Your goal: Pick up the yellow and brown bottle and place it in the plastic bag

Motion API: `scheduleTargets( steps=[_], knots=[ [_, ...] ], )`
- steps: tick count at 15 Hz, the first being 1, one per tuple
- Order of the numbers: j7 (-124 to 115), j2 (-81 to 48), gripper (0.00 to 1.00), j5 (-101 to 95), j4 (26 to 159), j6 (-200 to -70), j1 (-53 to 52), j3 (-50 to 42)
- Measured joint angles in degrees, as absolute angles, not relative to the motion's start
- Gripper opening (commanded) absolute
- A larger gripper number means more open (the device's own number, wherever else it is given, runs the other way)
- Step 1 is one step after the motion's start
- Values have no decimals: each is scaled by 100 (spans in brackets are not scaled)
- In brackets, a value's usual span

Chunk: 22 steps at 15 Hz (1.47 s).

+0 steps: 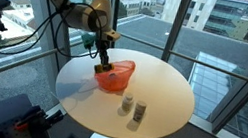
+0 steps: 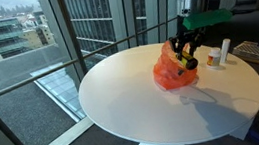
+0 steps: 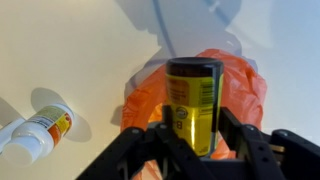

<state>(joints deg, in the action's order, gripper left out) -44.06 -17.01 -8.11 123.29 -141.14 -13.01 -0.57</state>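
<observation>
In the wrist view, the end effector (image 3: 196,128) pinched the yellow and brown bottle (image 3: 195,85) between its two dark fingers (image 3: 238,138), one against each side of the body. The bottle lay tilted in the grip, its yellow label and barcode facing the camera and its dark cap toward the top of the view. The orange plastic bag (image 3: 240,85) lay crumpled just behind and around it on the pale bench (image 3: 70,50). Whether the bottle's base already sat inside the bag could not be told from here. Off to the left, well apart from the bag, was a small white bottle (image 3: 38,130) with an orange-yellow label.

In an exterior view, the arm (image 1: 68,9) reached down from the upper left to the far side of the round white bench (image 1: 166,91). The end effector (image 1: 103,61) hung at the orange plastic bag (image 1: 116,76), with its fingers at the bag's opening. Two small white bottles (image 1: 133,108) stood side by side, nearer the bench's front edge and apart from the bag.

In an exterior view from the opposite side, the end effector (image 2: 184,51) stood directly over the orange plastic bag (image 2: 170,74). A spot of yellow showed between the fingers at the bag's top. The white bottles (image 2: 225,52) stood beyond the bag, toward the far rim of the bench (image 2: 133,102).
</observation>
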Motion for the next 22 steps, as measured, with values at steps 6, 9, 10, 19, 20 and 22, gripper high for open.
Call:
scheduleTargets(
  steps=[6, 9, 10, 19, 20, 22],
  knots=[
    [-4430, -1811, 24, -811, 12284, -14194, -1301, -61],
    [-4475, -1976, 24, -811, 12157, -14328, -1300, -77],
    [-4494, -2046, 24, -811, 12092, -14360, -1300, -85],
    [-4722, -2777, 24, -811, 11282, -14488, -1355, -183],
    [-4731, -2843, 24, -811, 11227, -14488, -1367, -187],
    [-4735, -2958, 24, -785, 11168, -14489, -1398, -187]
  ],
)
